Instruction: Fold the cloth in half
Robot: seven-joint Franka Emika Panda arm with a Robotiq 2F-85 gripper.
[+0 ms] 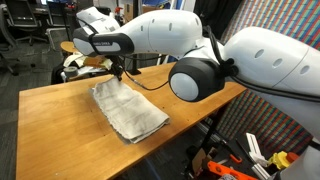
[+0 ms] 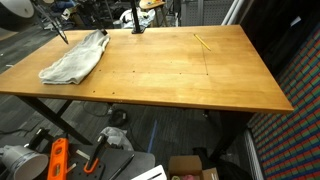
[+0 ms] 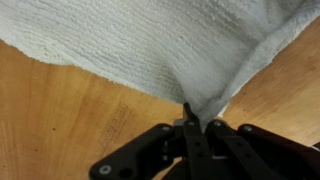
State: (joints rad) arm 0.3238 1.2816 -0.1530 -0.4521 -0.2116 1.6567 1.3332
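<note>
One pinch of cloth between the jaws

One pale grey-white cloth (image 1: 130, 110) lies on the wooden table (image 1: 55, 120), its weave coarse and ribbed (the wrist view shows the ridges plainly). It is spread mostly flat in a long, roughly rectangular shape, rumpled along its edges. The Robotiq gripper (image 3: 190, 116) has its jaws clenched almost together, grasping a small fold at the cloth's edge. The fabric puckers into a peak where the black fingertips meet, and the rest fans away over the bare wood. In an exterior view the gripper (image 1: 119, 72) stands at the cloth's far end. There the long axis runs diagonally, from the held far-left end toward the near right. In an exterior view the cloth (image 2: 75, 60) sits by the table's far-left corner, slanting from near left to far right.
</note>
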